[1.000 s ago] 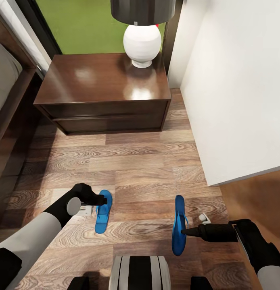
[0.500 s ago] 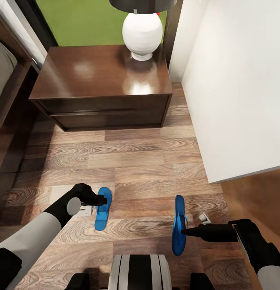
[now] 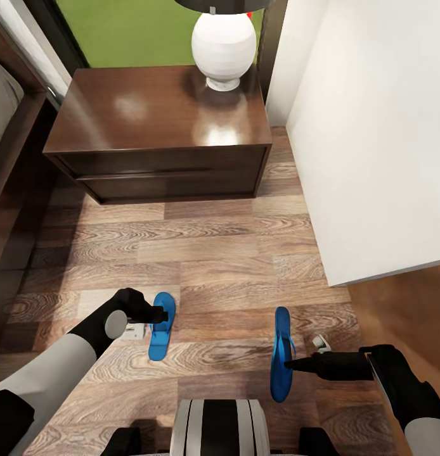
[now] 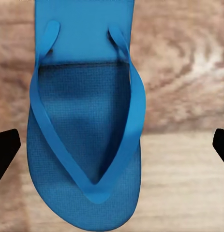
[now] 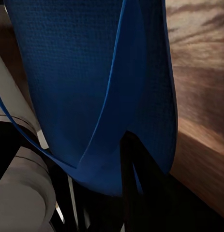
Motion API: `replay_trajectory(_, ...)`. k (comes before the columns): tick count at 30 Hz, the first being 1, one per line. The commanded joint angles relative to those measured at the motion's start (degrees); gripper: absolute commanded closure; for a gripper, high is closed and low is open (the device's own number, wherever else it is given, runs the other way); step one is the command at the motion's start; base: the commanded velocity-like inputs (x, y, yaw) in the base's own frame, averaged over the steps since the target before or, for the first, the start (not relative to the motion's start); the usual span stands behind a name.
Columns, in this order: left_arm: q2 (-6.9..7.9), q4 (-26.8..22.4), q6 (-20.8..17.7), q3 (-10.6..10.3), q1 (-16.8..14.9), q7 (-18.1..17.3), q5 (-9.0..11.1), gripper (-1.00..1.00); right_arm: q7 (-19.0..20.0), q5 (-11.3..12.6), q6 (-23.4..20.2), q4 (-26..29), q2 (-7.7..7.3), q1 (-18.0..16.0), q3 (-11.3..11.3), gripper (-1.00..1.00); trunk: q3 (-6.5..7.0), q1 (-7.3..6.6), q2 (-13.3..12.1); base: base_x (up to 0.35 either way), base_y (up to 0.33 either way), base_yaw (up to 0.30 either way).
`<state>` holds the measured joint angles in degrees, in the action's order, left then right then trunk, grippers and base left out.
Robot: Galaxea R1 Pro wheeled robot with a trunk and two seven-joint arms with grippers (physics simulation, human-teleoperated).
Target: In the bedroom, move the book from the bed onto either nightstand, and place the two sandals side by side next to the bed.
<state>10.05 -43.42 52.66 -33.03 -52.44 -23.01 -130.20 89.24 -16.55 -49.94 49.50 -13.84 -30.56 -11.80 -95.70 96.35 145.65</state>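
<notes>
Of two bright blue sandals, one is in the robot's right hand and the other on the wood-plank floor (image 3: 232, 266), well apart from each other. The left gripper (image 3: 161, 314) is over the middle of the left sandal (image 3: 161, 326); in the left wrist view that sandal (image 4: 85, 130) lies flat, straps up, between two black fingers (image 4: 4, 152) spread to either side of it with a gap showing, so they look released rather than clenched, though whether they touch it cannot be told.

The right gripper (image 3: 290, 364) holds the right sandal (image 3: 281, 354), which stands on edge with its thong strap toward the gripper. In the right wrist view the sandal's sole (image 5: 92, 87) hangs close before the camera, with a dark finger (image 5: 141, 183) under its strap, so the fingers are grasping this sandal.

Ahead stands the nightstand (image 3: 160, 130), dark brown and glossy with two drawer fronts, a white-based lamp (image 3: 223, 45) on its far right corner. The bed (image 3: 11, 145) shows along the left, its dark frame beside the nightstand. A white wall (image 3: 372, 139) bounds the floor on the right.
</notes>
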Motion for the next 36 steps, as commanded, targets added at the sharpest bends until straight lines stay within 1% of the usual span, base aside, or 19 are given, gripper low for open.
replay_trajectory(1,0.06,-0.09,0.08,-0.27,-0.05,-0.36,0.3,-1.0,0.76,-0.58,-0.86,0.06,0.04,-0.03,-0.15,1.0,-0.25,0.02,0.03,0.0,0.0,0.0)
replay_trajectory(2,0.06,-0.09,0.08,-0.27,-0.04,-0.36,0.3,-1.0,0.76,-0.58,-0.86,0.06,0.04,-0.03,-0.15,1.0,-0.48,0.04,0.04,0.0,0.0,0.0)
replay_trajectory(9,0.06,-0.09,0.08,-0.28,-0.04,-0.36,0.3,-1.0,0.76,-0.58,-0.86,0.06,0.04,-0.03,-0.15,1.0,-0.48,0.04,0.04,0.0,0.0,0.0)
replay_trajectory(15,0.06,-0.09,0.01,-0.28,-0.07,-0.36,0.3,-1.0,0.76,-0.58,-0.86,0.07,0.04,-0.03,-0.15,1.0,-1.81,0.2,0.12,0.0,0.0,0.0)
replay_trajectory(26,0.06,-0.09,-0.01,-0.28,-0.08,-0.36,0.3,-1.0,0.76,-0.58,-0.86,0.07,0.04,-0.03,-0.15,1.0,-1.81,0.2,0.12,0.0,0.0,0.0)
replay_trajectory(28,0.06,-0.09,-0.01,-0.28,-0.04,-0.36,0.3,-1.0,0.76,-0.58,-0.86,0.07,0.04,-0.03,-0.15,1.0,-2.25,0.25,0.15,0.0,0.0,0.0)
replay_trajectory(36,0.06,-0.09,0.01,-0.28,-0.06,-0.48,0.24,-1.0,0.76,-0.58,-0.86,0.07,0.04,-0.03,-0.15,1.0,-2.25,0.25,0.15,0.0,0.0,0.0)
